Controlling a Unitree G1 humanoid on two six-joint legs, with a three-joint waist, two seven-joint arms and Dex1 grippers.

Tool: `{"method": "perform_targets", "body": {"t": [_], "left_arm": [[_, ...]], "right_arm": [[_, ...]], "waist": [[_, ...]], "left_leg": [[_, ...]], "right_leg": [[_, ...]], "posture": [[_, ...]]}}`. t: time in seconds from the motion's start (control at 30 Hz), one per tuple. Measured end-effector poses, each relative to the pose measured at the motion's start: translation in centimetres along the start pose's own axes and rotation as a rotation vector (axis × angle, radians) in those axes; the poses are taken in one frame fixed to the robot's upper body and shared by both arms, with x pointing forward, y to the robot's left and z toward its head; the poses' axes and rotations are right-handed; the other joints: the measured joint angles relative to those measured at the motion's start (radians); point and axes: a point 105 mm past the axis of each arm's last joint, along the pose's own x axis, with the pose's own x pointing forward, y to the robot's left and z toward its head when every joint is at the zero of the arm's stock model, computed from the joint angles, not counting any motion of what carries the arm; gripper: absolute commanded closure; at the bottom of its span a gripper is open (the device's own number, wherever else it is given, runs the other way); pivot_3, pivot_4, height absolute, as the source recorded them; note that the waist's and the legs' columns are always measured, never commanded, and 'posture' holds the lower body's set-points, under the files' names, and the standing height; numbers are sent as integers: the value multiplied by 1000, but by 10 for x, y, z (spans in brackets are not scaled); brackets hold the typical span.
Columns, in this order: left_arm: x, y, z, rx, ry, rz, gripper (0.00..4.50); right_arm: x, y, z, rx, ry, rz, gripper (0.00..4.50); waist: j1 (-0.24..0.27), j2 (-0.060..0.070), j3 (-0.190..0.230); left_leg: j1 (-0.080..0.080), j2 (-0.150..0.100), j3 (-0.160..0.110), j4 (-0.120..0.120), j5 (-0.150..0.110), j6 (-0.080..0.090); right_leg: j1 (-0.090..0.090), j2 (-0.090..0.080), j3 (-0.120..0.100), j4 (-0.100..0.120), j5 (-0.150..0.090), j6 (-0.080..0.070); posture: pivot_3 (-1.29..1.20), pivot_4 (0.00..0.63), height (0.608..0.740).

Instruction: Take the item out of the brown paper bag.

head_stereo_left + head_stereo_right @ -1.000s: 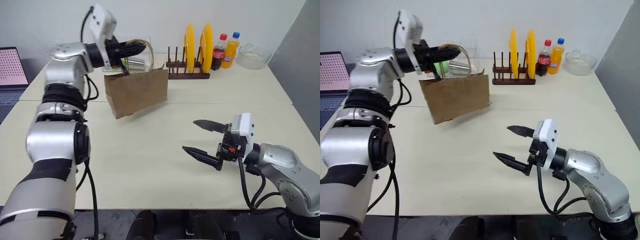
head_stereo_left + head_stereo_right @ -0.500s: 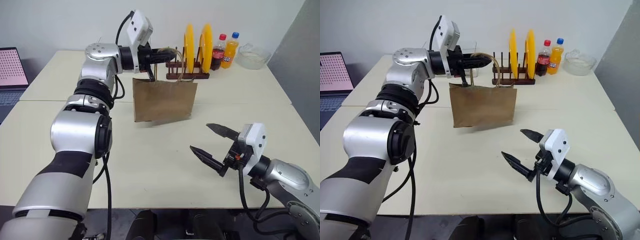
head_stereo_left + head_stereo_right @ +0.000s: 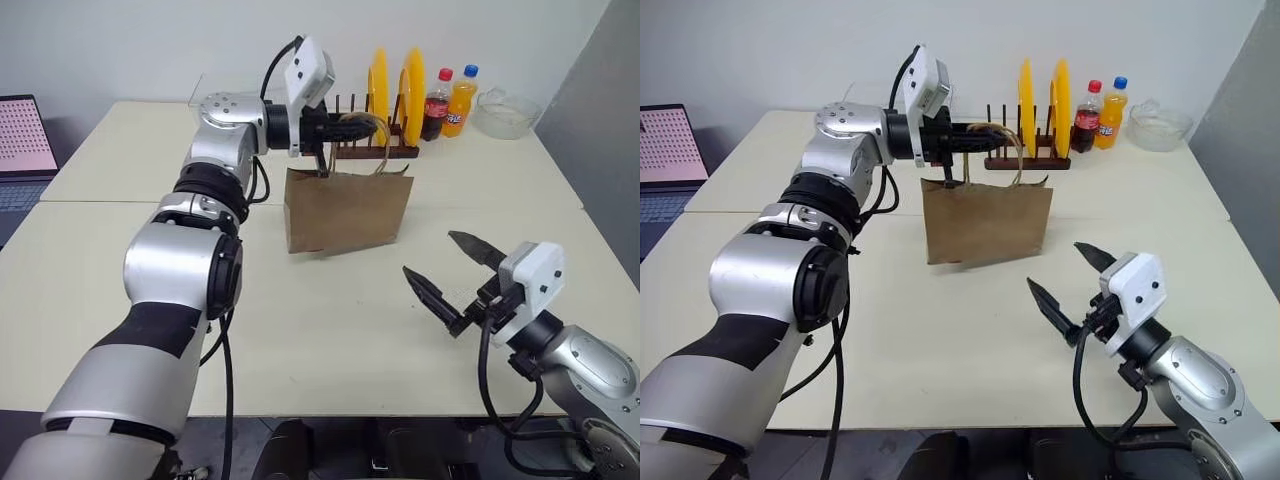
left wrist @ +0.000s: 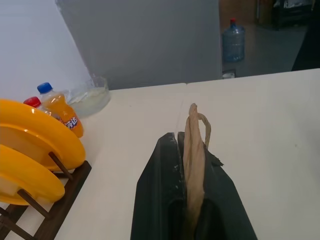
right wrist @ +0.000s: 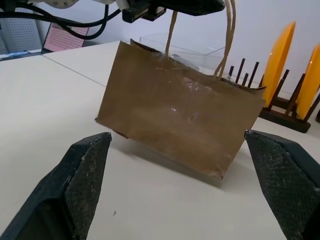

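The brown paper bag [image 3: 348, 210] hangs by both tan loop handles [image 4: 195, 150] from my left gripper [image 3: 365, 125], which is shut on those handles and points level to the right. The bag's bottom hovers just above the table [image 3: 300, 320], over its own shadow. My right gripper [image 3: 428, 253] stands open near the table's front right, its fingers aimed at the bag from a short way off; in the right wrist view the bag [image 5: 180, 117] sits between the two fingertips' lines. The item is hidden; the bag's inside cannot be seen.
Behind the bag stands a wooden rack [image 3: 375, 150] with two yellow plates [image 3: 412, 80]. A cola bottle [image 3: 437, 105], an orange soda bottle [image 3: 462, 100] and a glass bowl [image 3: 508, 112] are at the back right. A laptop [image 3: 22, 135] sits far left.
My left gripper has carried the bag to the right, from the back left to in front of the plate rack. My right gripper has shifted slightly right and turned toward the bag.
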Motion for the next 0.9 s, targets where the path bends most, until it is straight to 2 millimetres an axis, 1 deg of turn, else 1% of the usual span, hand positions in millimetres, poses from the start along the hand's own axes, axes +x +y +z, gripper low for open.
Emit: {"method": "perform_targets", "body": {"t": [0.17, 0.23, 0.47, 0.57, 0.67, 0.9], "left_arm": [[0, -2, -3, 36, 29, -16, 4465], [1, -3, -6, 54, 49, -22, 4465], [1, -4, -14, 107, 98, -18, 4465], [1, -1, -15, 130, 110, 17, 4465], [-3, 3, -21, 136, 129, 63, 4465], [-10, 7, -30, 141, 151, 109, 4465]], "right_arm": [[-1, -2, -1, -7, 7, -23, 0], [-1, -3, -1, -9, 7, -26, 0], [0, -4, -1, -27, 9, -30, 0], [1, -3, 1, -32, 2, -23, 0], [3, -2, 3, -38, -10, -20, 0], [5, 1, 5, -43, -20, -5, 0]], "waist": [[0, 0, 0], [0, 0, 0], [0, 0, 0], [0, 0, 0], [0, 0, 0], [0, 0, 0]], "left_leg": [[0, 0, 0, 3, 0, 0], [0, 0, 0, 6, 0, 0], [0, 0, 0, 8, 0, 0], [0, 0, 0, 8, 0, 0], [1, 0, 0, 8, 0, 0], [1, 0, 0, 8, 0, 0]], "right_leg": [[0, 0, 0, 3, 0, 0], [0, 0, 0, 7, 0, 0], [0, 0, 1, 8, 0, 0], [0, 0, 1, 9, 0, 0], [0, 0, 1, 10, 0, 0], [0, 0, 1, 10, 0, 0]], "posture": [[0, 150, 740], [0, 150, 740], [0, 150, 740], [0, 150, 740], [0, 150, 740], [0, 150, 740]]}}
